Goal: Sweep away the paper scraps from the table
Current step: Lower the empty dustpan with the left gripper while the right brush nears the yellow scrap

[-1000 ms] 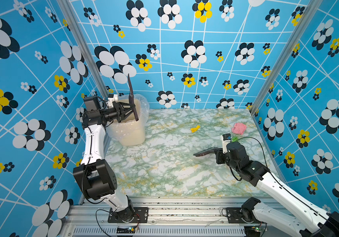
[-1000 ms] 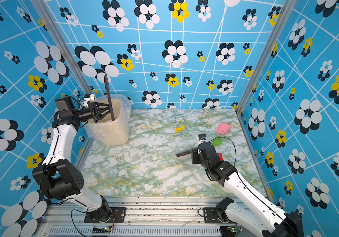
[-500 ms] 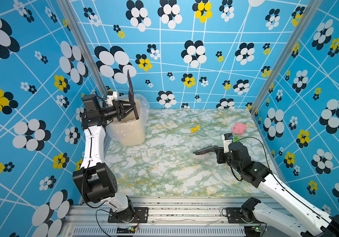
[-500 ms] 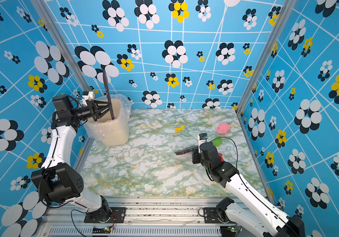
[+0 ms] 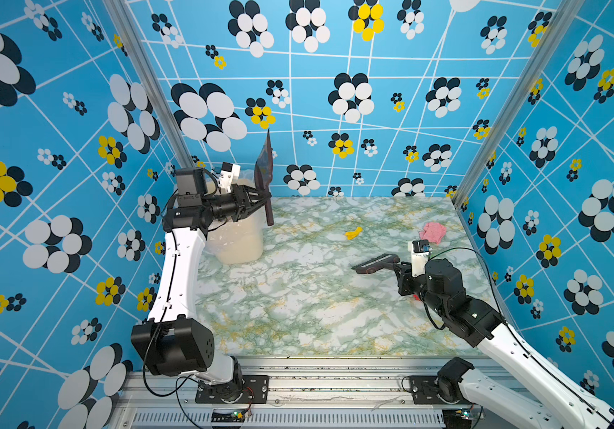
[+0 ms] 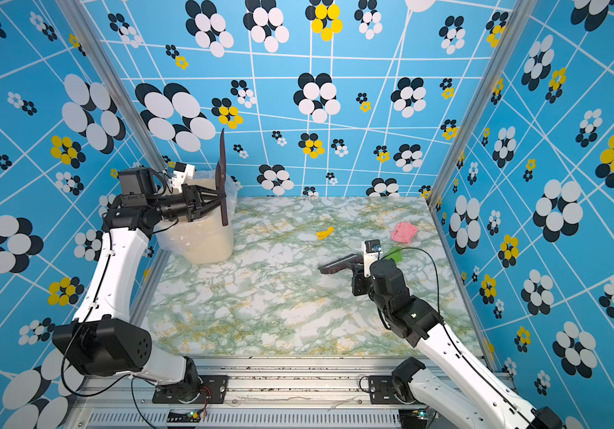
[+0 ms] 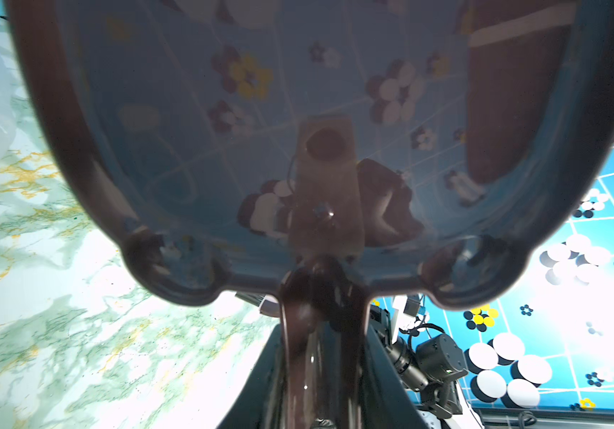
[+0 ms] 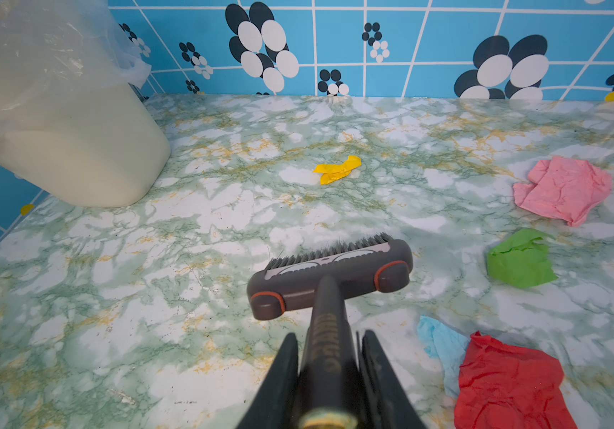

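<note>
The left gripper is squeezed tight on the dustpan's handle. The dustpan stands straight up over the bin at the far left. I think that is so anything in it slides down into the bin. In the left wrist view I see no scraps in the pan.

The right gripper is clamped on the brush handle. The brush sits low over the table, right of the middle, ready to push.

Five scraps lie on the right side. A yellow scrap and a pink scrap are far. A green scrap is nearer. A blue scrap and a red scrap are nearest, touching. The job looks partly done.
</note>
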You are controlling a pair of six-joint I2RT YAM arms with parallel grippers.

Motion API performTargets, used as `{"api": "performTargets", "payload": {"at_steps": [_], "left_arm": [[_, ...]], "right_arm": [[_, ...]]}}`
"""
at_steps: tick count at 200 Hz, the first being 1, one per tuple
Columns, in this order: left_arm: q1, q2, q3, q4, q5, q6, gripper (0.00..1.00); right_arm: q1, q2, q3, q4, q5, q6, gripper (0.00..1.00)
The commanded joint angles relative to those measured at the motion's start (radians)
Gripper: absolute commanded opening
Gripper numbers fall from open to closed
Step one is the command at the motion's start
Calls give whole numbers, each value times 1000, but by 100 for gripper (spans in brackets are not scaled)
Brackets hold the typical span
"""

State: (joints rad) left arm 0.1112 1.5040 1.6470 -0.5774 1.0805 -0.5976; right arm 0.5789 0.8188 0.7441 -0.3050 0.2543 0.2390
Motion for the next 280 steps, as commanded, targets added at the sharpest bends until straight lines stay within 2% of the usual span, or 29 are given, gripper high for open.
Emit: {"api": "performTargets", "payload": {"at_steps": [1,63,130,198,280], "left_arm": [[-44,-28,66,-179,-124,179,0],[-238,-47,62,-302,-376,297,0],[-457,-29,-9,-331,-645,357,0],[-611,0,-142,-298,-805,352,0],[-773,100,-254,-354,-1055,400,0]], "right_arm": [[-7,-29,75,16,50,-55,0],[-7,-31,128,32,151,-122,0],[-18,70,174,189,224,-176,0],[-61,269,268,316,158,-188,0],[-119,543,399,392,23,-117,0]]}}
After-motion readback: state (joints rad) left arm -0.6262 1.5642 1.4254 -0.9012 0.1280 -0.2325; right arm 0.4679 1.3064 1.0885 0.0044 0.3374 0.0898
